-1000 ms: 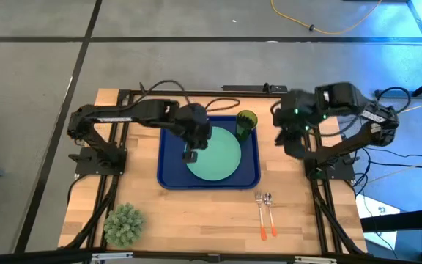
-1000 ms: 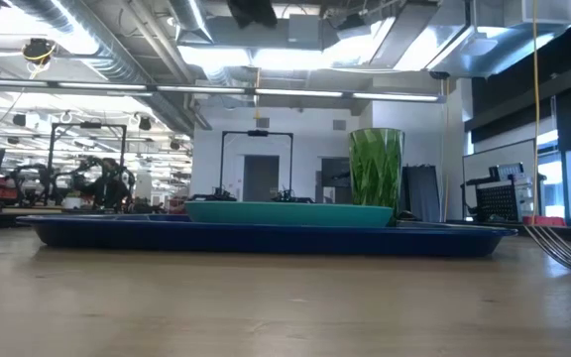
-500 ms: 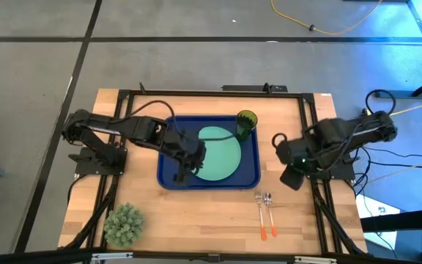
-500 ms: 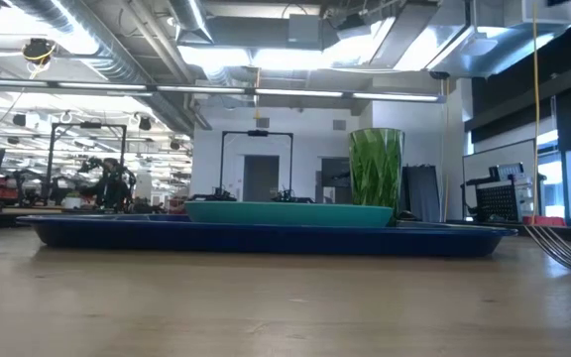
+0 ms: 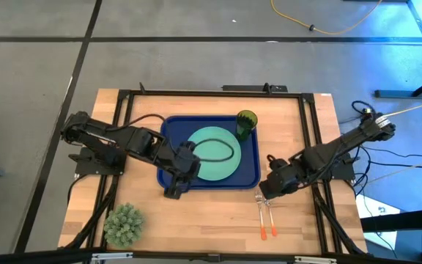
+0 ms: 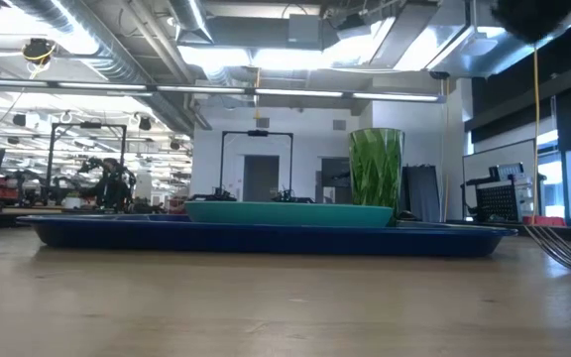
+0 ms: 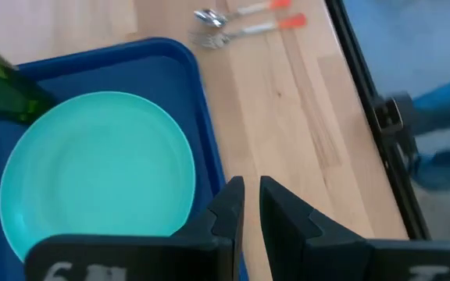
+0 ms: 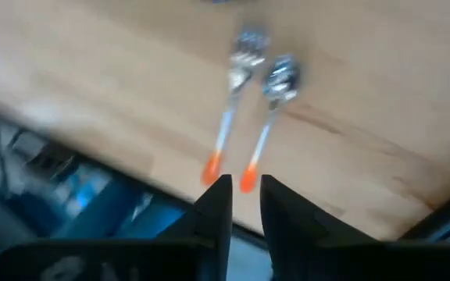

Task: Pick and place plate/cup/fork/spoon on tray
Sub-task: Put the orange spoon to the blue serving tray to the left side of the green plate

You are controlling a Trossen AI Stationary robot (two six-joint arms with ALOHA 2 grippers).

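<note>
Starting at the bench's [image 5: 218, 220] left side, I'm seeing the spiky grey-green ball-shaped plant [image 5: 124, 224] sitting near the front left corner of the pale wooden top. The left gripper [image 5: 173, 188] is hovering over the front left corner of the tray [image 5: 168, 147]; its dark fingers [image 7: 226, 204] are standing nearly together with only a thin gap, grasping nothing. The tray, glossy dark blue plastic with rounded corners and a raised rim, is lying at the bench's middle. The smooth round mint-green plate [image 5: 215, 153] is resting flat inside it, and the translucent ribbed olive-green cup [image 5: 245, 123] is standing upright in the tray's back right corner. The right gripper [image 5: 267, 192] is hanging just past the tray's front right corner, fingers [image 8: 217, 199] narrowly parted and empty, right over the metal heads of the fork [image 5: 259, 215] and spoon [image 5: 269, 214]. Those two are lying side by side, orange handles toward the front edge.
</note>
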